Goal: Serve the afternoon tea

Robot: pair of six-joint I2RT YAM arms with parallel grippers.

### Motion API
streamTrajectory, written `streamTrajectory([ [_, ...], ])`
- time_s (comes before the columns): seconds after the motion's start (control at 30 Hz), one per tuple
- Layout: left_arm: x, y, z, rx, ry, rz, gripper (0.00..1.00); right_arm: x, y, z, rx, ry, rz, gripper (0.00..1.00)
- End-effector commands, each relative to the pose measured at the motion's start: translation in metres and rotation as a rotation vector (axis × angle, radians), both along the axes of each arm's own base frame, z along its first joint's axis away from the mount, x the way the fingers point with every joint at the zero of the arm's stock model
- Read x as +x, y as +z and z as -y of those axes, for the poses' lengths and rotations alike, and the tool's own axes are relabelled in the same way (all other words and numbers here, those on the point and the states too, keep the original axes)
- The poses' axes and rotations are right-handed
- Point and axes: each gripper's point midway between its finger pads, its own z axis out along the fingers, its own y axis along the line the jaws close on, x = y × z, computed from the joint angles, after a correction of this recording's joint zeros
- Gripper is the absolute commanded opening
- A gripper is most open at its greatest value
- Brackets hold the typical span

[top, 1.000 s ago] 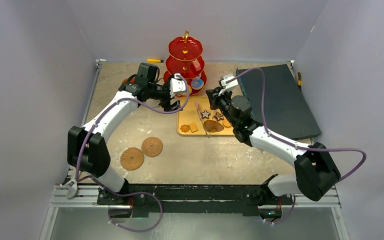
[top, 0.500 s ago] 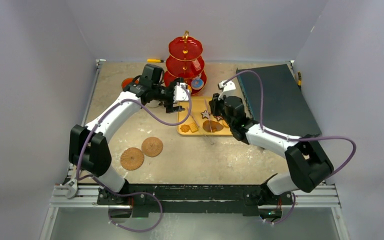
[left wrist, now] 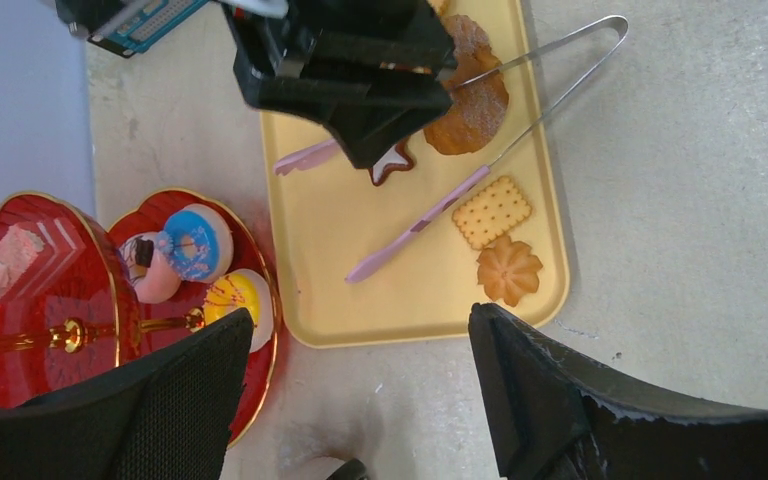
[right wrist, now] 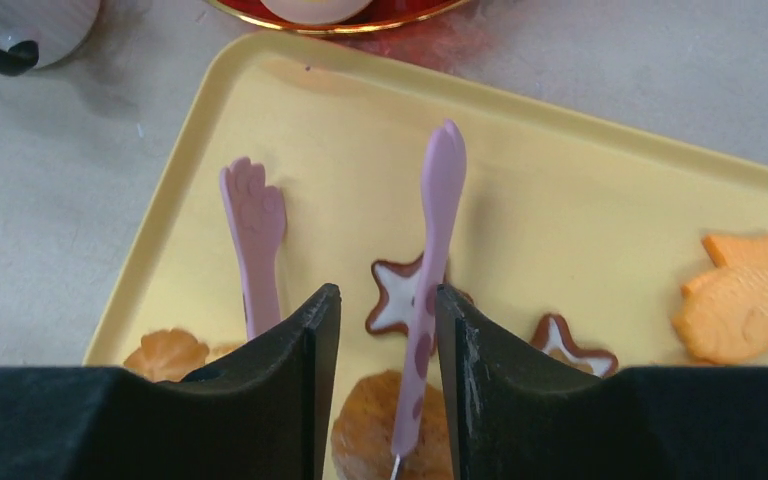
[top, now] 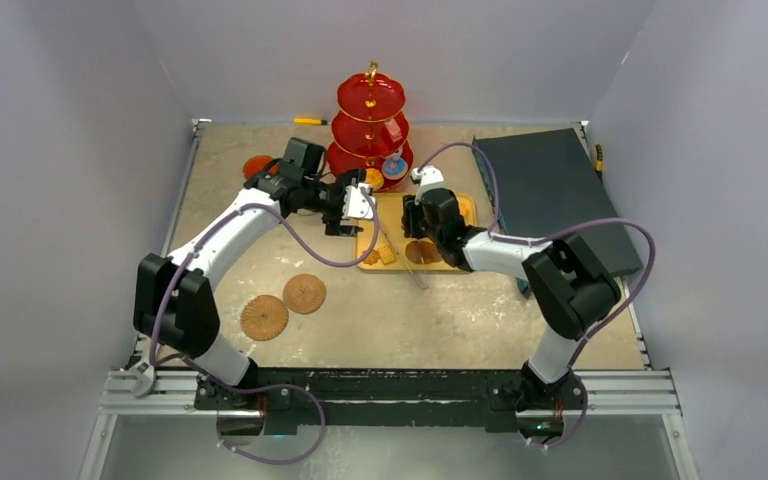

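Observation:
The red three-tier stand (top: 371,120) carries blue, pink and yellow pastries (left wrist: 192,240) on its bottom tier. Biscuits lie on the yellow tray (left wrist: 360,310): a square cracker (left wrist: 491,211), a flower biscuit (left wrist: 509,270), star biscuits (right wrist: 395,300) and a fish-shaped one (right wrist: 735,300). My right gripper (right wrist: 387,292) hovers low over the tray, open, with one pink arm of the tongs (right wrist: 440,200) between its jaws by the right finger and the other arm outside. My left gripper (left wrist: 358,315) is wide open and empty above the tray's corner beside the stand. The orange mug (top: 257,165) stands behind the left arm; a white mug (right wrist: 30,25) sits near the tray.
Two round woven coasters (top: 304,293) lie on the table's near left. A large dark flat box (top: 550,195) fills the right side. The tongs (top: 405,262) stick out over the tray's near edge. Grey walls close in the table.
The right gripper came down toward the tray and its jaws parted from shut, leaving the tongs lying on the tray. The left gripper shifted slightly toward the tray, still open.

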Motion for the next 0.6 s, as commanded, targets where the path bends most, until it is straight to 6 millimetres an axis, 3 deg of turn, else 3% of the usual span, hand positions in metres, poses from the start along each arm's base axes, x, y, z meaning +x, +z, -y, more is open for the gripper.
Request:
streamTrajectory([
  [0.0,-0.011,0.019,-0.002,-0.015,-0.043,0.067,0.8,0.016,0.014,-0.013,0.006,-0.002,0.005,0.39],
  [0.1,-0.014,0.017,-0.003,-0.009,-0.056,0.083,0.81,0.021,0.016,-0.011,-0.012,-0.019,0.018,0.27],
  [0.2,-0.015,0.016,-0.004,-0.005,-0.067,0.093,0.84,0.025,0.014,-0.007,-0.057,-0.033,0.018,0.25],
  [0.33,-0.016,0.018,-0.003,-0.005,-0.083,0.106,0.87,0.025,0.01,-0.006,-0.096,-0.044,0.015,0.4],
  [0.57,-0.017,0.021,-0.003,-0.005,-0.091,0.118,0.88,0.023,0.0,-0.008,-0.138,-0.052,0.01,0.46],
])
